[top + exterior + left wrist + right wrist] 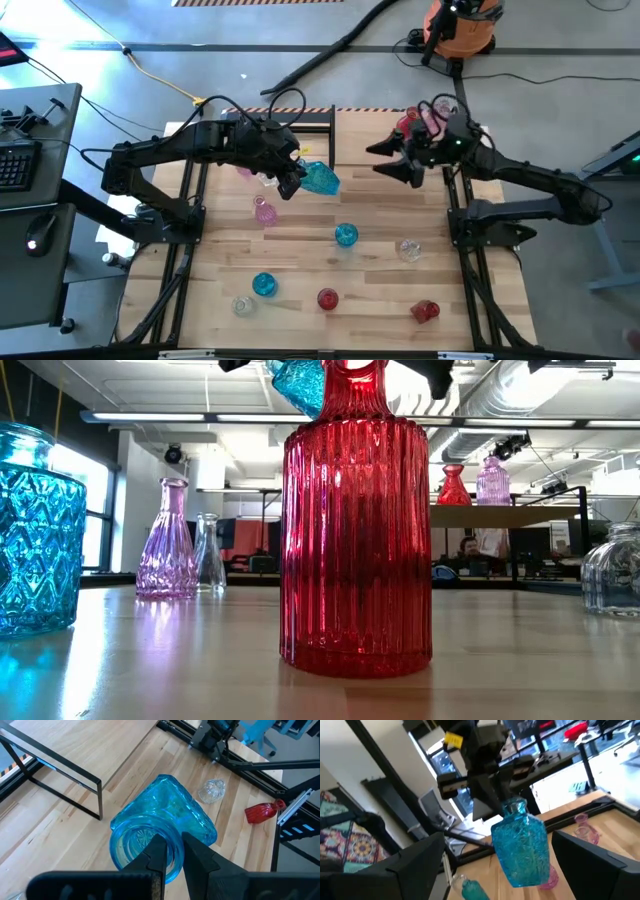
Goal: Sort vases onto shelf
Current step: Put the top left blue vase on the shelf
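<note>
High view: left end effector (296, 178) is gripping a blue vase (320, 179) by its neck, lifting it tilted above the counter (380, 270) | right end effector (385, 158) is hanging wide apart near the shelf (330, 112), partly hiding its vases | low view: red vase (356, 520) is blocking the middle.

I find no writing, label, brand or number that I can read anywhere here; the yellow tag (453, 739) on my left arm shows nothing legible.
</note>
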You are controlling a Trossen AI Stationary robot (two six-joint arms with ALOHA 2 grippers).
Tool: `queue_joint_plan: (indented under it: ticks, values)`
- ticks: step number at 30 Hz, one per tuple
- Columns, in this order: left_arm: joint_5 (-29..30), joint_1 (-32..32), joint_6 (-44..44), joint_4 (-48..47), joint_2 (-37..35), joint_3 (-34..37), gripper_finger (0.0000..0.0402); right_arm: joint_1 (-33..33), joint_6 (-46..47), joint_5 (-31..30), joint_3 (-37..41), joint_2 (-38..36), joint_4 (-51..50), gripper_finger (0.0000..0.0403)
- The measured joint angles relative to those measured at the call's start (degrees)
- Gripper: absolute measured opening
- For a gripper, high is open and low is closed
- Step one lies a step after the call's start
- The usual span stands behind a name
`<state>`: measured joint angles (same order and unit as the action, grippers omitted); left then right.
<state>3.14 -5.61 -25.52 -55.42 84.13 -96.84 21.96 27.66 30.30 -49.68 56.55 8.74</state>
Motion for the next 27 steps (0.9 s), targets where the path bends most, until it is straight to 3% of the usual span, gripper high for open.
queue_joint_plan:
  ticks: [9, 18, 27]
  values:
    - [0.0, 0.0, 0.0, 0.0, 0.0, 0.0, 0.0031, -4.5, -8.2, -1.0, -5.0, 7.8, -0.8, 0.0353]
    - [0.0, 0.0, 0.0, -0.1, 0.0, 0.0, 0.0031, -8.9, -20.5, -11.2, -11.7, 13.0, -12.2, 0.0353]
    - [0.0, 0.0, 0.0, -0.1, 0.0, 0.0, 0.0031, -14.3, -23.7, -23.5, -14.5, 15.8, -15.6, 0.0353]
